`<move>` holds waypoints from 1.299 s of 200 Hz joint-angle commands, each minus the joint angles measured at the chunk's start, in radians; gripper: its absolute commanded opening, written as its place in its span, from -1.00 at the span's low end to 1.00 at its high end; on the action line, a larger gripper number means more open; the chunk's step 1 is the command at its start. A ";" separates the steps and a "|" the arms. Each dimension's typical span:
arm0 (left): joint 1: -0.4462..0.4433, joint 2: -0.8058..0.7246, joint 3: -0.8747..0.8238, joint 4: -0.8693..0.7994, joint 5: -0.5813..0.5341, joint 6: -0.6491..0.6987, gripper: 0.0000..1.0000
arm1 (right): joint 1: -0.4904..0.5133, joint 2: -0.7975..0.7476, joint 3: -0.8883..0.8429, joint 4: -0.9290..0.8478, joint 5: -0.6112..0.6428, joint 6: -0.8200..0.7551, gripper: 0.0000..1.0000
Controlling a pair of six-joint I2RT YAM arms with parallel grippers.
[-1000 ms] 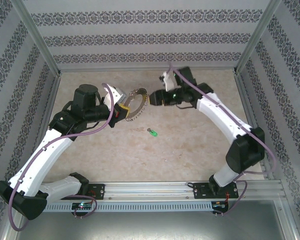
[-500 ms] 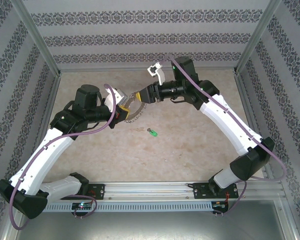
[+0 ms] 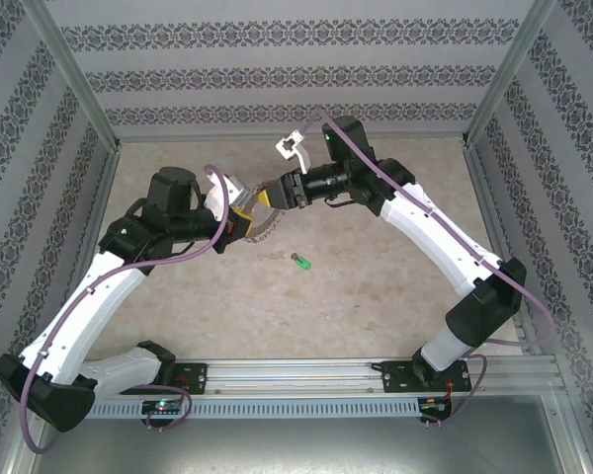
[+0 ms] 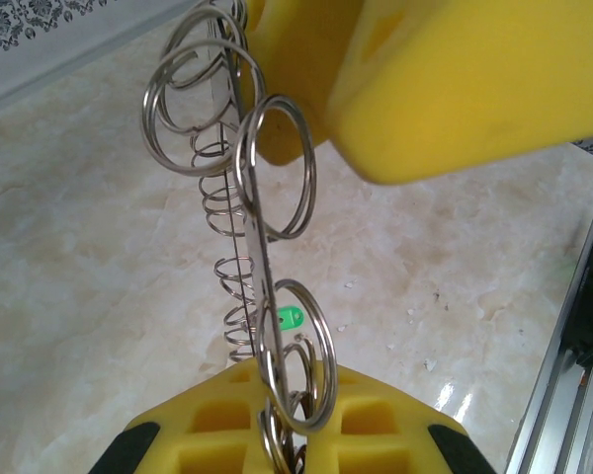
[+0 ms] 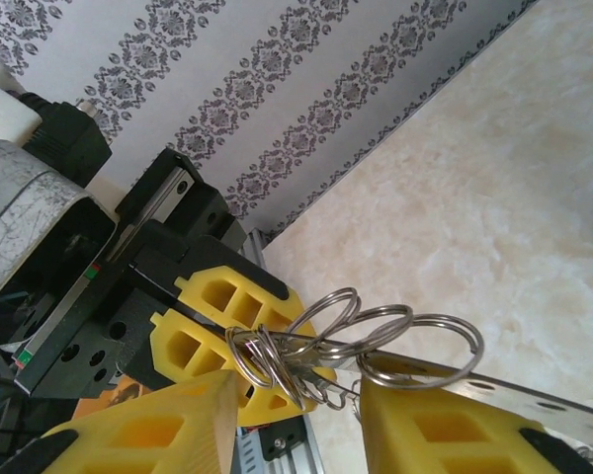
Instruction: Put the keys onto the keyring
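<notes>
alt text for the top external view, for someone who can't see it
Two robot arms meet above a beige marbled table: the left gripper clamps one side of the keyring while the right gripper sits at its other side. A tiny green key lies loose on the table, nearer the arm bases.

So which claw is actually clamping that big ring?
The left gripper: its fingers are shut on the keyring, while the right gripper's fingers stand apart, both on one side of it.

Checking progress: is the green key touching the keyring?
Apart. The top view shows the green key lying on the table, a bare gap between it and the keyring in the left gripper.
</notes>
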 commanded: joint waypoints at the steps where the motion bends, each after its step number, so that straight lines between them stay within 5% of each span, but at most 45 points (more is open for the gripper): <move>1: -0.003 -0.002 0.008 0.036 0.044 0.017 -1.00 | 0.015 0.013 0.033 0.021 -0.034 -0.003 -0.25; 33: -0.003 0.000 0.000 0.027 0.037 0.032 -1.00 | -0.014 0.039 0.085 0.037 -0.012 0.052 -0.29; 99: -0.004 0.002 -0.001 0.016 0.012 0.053 -1.00 | -0.014 0.090 0.129 0.016 -0.044 0.054 -0.86; 138: -0.004 0.008 -0.004 0.017 0.007 0.052 -1.00 | -0.012 0.074 0.123 0.051 -0.088 0.033 -0.97; 184: -0.005 0.011 -0.003 0.023 0.000 0.046 -1.00 | -0.013 0.053 0.087 0.073 -0.119 0.023 -0.99; 260: -0.004 0.028 0.010 0.031 -0.002 0.044 -1.00 | -0.025 -0.001 -0.045 0.102 -0.116 0.035 -0.50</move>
